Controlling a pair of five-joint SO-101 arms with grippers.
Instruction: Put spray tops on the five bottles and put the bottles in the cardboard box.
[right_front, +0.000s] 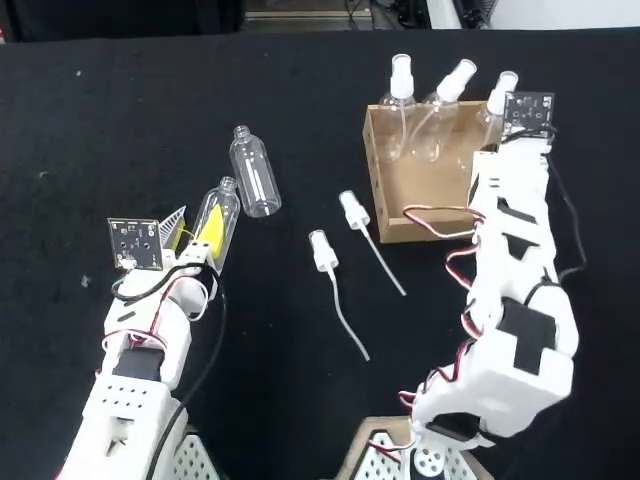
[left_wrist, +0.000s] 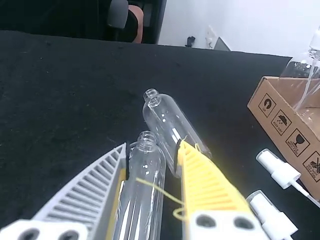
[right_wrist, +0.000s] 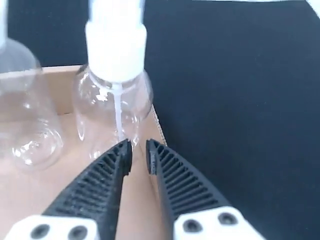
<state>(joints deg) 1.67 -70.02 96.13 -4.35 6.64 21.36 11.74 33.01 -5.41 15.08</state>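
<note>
Currently the left tool (left_wrist: 152, 145) has its grey and yellow jaws part open above a clear uncapped plastic bottle (left_wrist: 144, 190). That bottle lies on its side on the black desk (right_front: 110, 110), neck pointing away from the arm. A second clear uncapped bottle (right_front: 254, 176) lies just beside it, untouched.

Between these bottles and the box lie a white spray top with a long thin dip tube (right_front: 324, 250) and a second white spray top (right_front: 353, 208), both flat on the desk.

Handling, as judged:
- The bottles look light, thin-walled and smooth. They are likely to roll, and to dent or slip under a hard squeeze.
- A mid-body hold suits them and leaves the neck free.
- The spray tops are best taken by the stout white head. The tube looks flimsy and bendable.

The open brown cardboard box (right_front: 372, 175) holds three capped clear bottles along its far wall: first (right_front: 398, 112), second (right_front: 440, 112), third (right_front: 493, 115). The near part of the box floor is bare, seemingly with room for two more.

The right tool (right_wrist: 138, 146) hangs over the box by the third bottle. Its black jaws are nearly together, a thin slit between them, and they grip nothing.
</note>
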